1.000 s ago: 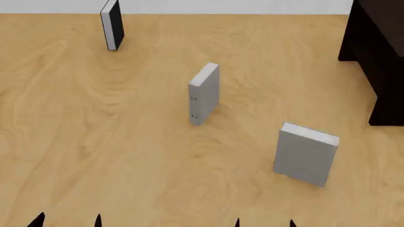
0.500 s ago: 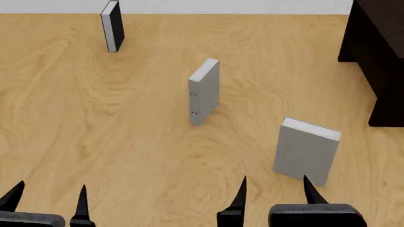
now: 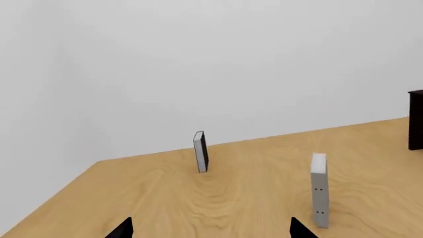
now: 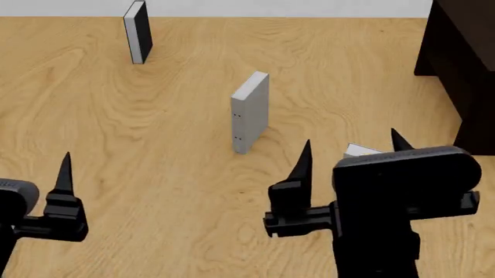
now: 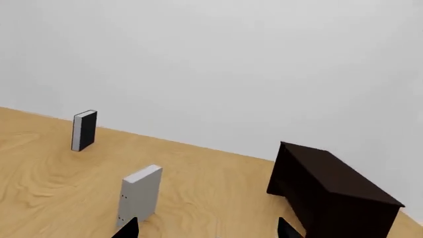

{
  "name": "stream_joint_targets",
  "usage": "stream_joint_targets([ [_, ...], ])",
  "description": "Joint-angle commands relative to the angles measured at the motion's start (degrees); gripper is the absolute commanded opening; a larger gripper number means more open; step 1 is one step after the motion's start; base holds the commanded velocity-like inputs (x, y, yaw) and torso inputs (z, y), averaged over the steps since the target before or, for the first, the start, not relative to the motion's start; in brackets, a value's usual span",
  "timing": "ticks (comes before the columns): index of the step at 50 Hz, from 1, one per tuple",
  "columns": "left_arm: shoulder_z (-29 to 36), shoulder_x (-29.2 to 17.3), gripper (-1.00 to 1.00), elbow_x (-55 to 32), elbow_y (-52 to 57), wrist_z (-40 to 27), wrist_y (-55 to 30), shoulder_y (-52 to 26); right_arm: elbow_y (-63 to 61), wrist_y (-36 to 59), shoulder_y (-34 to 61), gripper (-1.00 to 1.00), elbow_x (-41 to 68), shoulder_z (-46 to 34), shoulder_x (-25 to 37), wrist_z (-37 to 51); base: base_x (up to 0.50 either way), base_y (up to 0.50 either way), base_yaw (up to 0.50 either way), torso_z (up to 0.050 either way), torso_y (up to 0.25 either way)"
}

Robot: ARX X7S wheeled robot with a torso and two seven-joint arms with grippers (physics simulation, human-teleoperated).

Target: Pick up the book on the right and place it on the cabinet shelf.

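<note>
The plain light-grey book (image 4: 357, 151) stands on the wooden table at the right. Only a sliver of its white top shows, because my right gripper (image 4: 352, 147) is raised in front of it. That gripper is open and empty; in the right wrist view (image 5: 207, 228) its tips frame bare table and the book is out of view. The very dark cabinet (image 4: 464, 69) stands at the far right and also shows in the right wrist view (image 5: 330, 193). My left gripper (image 4: 17, 168) is open and empty at the left edge, its tips wide apart in the left wrist view (image 3: 210, 229).
A grey book with small dark dots on its spine (image 4: 250, 113) stands upright mid-table and shows in both wrist views (image 5: 140, 196) (image 3: 319, 191). A black-covered book (image 4: 138, 32) stands at the far left back. The table (image 4: 155, 145) ends at a white wall.
Both arms have risen into the head view from the lower edge. The right gripper now covers most of the plain grey book. The books have not moved.
</note>
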Motion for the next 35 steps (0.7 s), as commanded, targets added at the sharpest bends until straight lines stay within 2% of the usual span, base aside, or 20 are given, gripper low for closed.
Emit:
stream_joint_targets([
  [1, -2.0, -1.5, 1.0, -1.4, 5.3, 0.9, -9.7, -7.1, -2.9, 10.5, 9.8, 1.0, 0.6, -1.0, 1.1, -1.2, 0.0, 0.0, 0.0, 0.0, 0.0],
  [12, -1.8, -3.6, 1.0, -1.3, 5.8, 1.1, -13.2, -11.7, -2.6, 14.7, 16.4, 1.0, 1.5, -0.6, 2.2, -2.6, 0.0, 0.0, 0.0, 0.0, 0.0],
  [20, -3.0, -3.8, 1.0, -1.8, 4.9, 1.4, -13.8, -13.1, -2.6, 15.8, 17.8, 1.0, 1.7, 0.6, 2.6, -2.9, 0.0, -0.48, 0.0, 0.0, 0.0],
  [33, -3.5, -4.2, 1.0, -1.9, 5.3, 1.2, -11.5, -10.5, -4.0, 15.0, 15.6, 1.0, 1.6, 2.5, 3.0, -2.6, 0.0, -0.5, 0.0, 0.0, 0.0],
  [35, -3.6, -4.2, 1.0, -2.0, 5.7, 1.2, -11.0, -10.1, -3.9, 15.2, 15.7, 1.0, 0.3, 0.1, 4.3, -1.0, 0.0, -0.09, 0.0, 0.0, 0.0],
])
